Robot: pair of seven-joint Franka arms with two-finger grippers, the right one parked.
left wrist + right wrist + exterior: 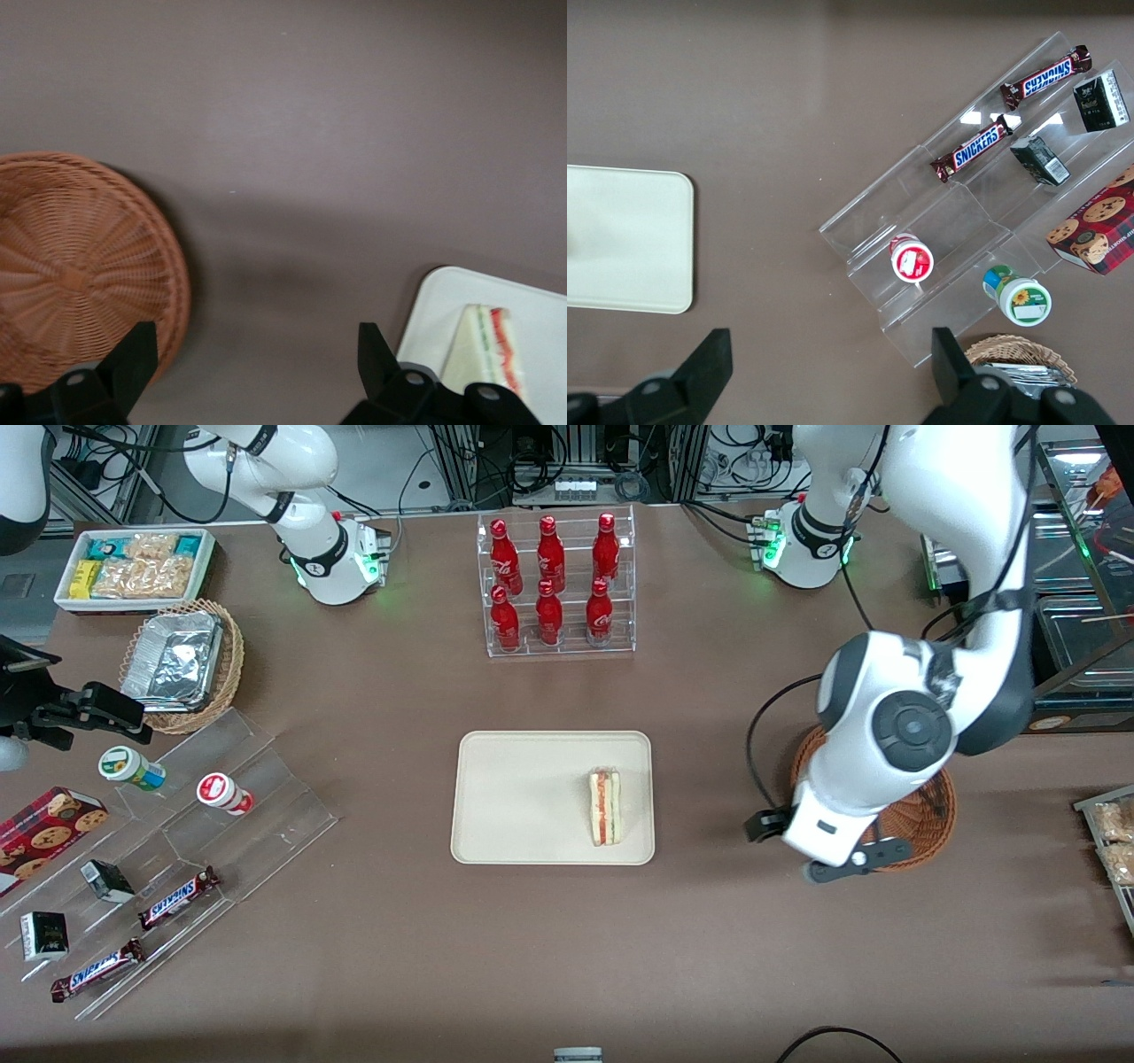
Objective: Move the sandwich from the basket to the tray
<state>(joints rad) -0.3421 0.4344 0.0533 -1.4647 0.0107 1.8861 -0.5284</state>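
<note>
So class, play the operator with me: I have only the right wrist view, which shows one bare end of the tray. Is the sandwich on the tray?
Observer: Yes. The sandwich lies on the tray, at the end toward the working arm.
Operator: Is anything in the basket?
Observer: Nothing shows in the basket; its visible weave is bare.
Operator: And the hand?
Observer: The hand is open and holds nothing, above the table between basket and tray.
</note>
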